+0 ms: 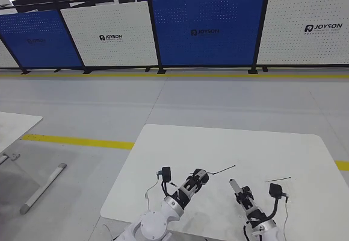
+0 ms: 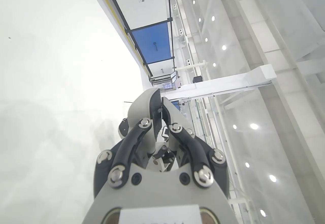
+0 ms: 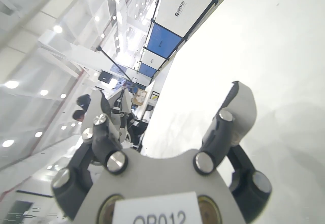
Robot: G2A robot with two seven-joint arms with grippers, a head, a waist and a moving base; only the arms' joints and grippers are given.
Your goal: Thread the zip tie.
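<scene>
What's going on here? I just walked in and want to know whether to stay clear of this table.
A two-armed robot is set up to thread a zip tie at a white table. Its left end effector is shut on a black zip tie, which sticks out past its fingertips. The right end effector is open beside it, holding nothing. Another thin black strip, probably a second tie, lies on the table nearby. Nothing is threaded yet.

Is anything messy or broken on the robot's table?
No, nothing looks spilled or broken. The left gripper pinches one zip tie, which sticks out over the white table. Another thin black strip, probably a second zip tie, lies loose near the right gripper.
</scene>
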